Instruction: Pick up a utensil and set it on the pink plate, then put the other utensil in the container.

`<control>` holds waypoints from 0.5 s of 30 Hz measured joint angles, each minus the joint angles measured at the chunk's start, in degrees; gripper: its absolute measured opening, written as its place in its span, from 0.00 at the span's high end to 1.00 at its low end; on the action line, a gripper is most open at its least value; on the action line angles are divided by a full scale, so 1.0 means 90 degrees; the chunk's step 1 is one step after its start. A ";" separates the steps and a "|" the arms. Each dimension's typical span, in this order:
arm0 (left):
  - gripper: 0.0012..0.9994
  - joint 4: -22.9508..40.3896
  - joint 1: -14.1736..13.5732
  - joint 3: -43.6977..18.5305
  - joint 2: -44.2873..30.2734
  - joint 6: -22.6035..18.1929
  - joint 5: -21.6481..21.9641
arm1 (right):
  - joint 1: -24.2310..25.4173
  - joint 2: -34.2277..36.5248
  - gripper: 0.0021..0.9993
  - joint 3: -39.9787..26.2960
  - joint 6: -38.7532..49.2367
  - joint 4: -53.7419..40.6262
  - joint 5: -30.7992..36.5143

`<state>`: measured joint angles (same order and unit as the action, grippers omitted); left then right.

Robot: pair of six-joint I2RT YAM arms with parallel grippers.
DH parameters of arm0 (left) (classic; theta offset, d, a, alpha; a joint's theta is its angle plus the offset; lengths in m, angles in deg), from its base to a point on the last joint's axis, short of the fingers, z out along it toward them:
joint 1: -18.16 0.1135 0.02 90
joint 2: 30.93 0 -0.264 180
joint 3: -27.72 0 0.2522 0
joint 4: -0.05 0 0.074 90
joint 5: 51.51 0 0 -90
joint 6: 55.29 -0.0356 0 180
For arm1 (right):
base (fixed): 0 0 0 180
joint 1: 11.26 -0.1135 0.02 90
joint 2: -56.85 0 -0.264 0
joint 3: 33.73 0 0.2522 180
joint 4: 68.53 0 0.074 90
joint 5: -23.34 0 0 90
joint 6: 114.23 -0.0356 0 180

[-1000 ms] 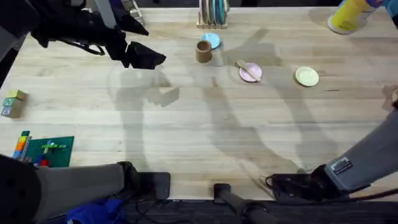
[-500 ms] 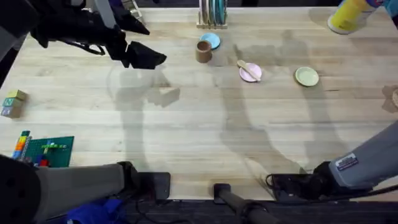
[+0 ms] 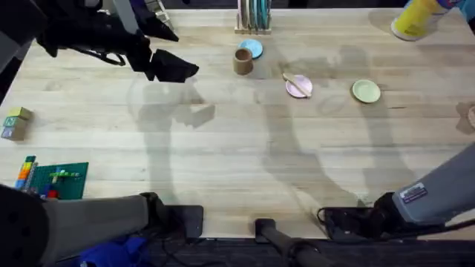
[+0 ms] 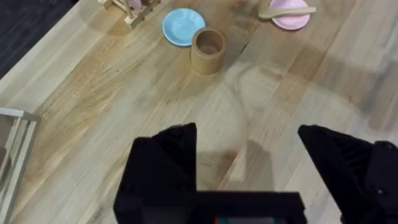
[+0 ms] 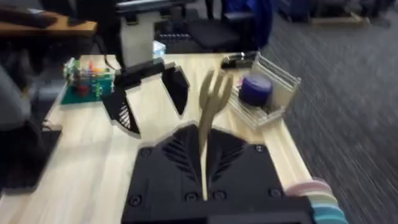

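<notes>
In the right tool (image 5: pixel 202 177), fork (image 5: pixel 208 115) tines outward

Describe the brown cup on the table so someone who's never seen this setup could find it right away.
Start at the upright dish rack at the table's far edge, near the middle. Just in front of it lies a light blue plate, and the container stands right beside that plate. It is the upright brown cylinder with an open top, while its neighbours are flat plates.

Pale wood-plank table (image 3: pixel 245 148), soft shadows across the grain. Dark grey carpet (image 5: pixel 348 81) past the table edge, with a dark chair base (image 5: pixel 205 31) and a second wooden desk (image 5: pixel 43 25) behind it.
</notes>
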<state>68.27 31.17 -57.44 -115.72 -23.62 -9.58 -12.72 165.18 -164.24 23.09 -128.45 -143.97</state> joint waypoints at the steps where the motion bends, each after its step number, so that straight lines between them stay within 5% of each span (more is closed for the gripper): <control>1: 0.01 0.0000 0.0000 0.0000 0.0000 0.0000 0.0000 | -0.0005 0.0037 0.97 -0.0002 0.0133 0.0005 -0.0146; 7: 0.01 0.0000 0.0000 0.0000 0.0000 0.0000 0.0000 | -0.0108 0.0476 0.97 -0.0005 0.0951 0.0010 -0.0845; 15: 0.01 0.0000 0.0000 0.0000 0.0000 0.0000 0.0000 | -0.0340 0.1004 0.97 -0.0005 0.1213 0.0010 -0.0841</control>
<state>68.27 31.17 -57.44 -115.72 -23.62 -9.58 -15.78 174.22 -164.29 34.00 -128.36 -151.53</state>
